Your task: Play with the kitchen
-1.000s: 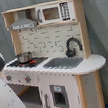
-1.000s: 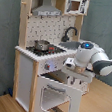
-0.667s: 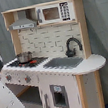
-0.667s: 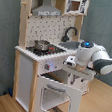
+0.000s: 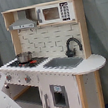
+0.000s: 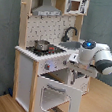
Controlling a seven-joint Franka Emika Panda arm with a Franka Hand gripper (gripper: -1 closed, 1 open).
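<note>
The kitchen (image 5: 51,60) stands upright against a grey curtain (image 5: 98,27), mid-frame in both exterior views. Up top: hood (image 5: 23,22) and microwave (image 5: 53,12). On the counter: 1 small metal pot (image 5: 24,57) on the stovetop (image 5: 21,62), grey sink (image 5: 64,63), black faucet (image 5: 72,45) behind it.

In the second exterior view the oven door (image 6: 57,95) hangs open, tilted out toward the near side. The arm (image 6: 95,56) comes in from the second exterior view's right, its white wrist just beside the counter's front edge, above the open door. Its fingers are spread wide. The wood floor (image 6: 0,102) is visible below.

In the first exterior view, white arm links (image 5: 4,99) sit at the first exterior view's left edge.
</note>
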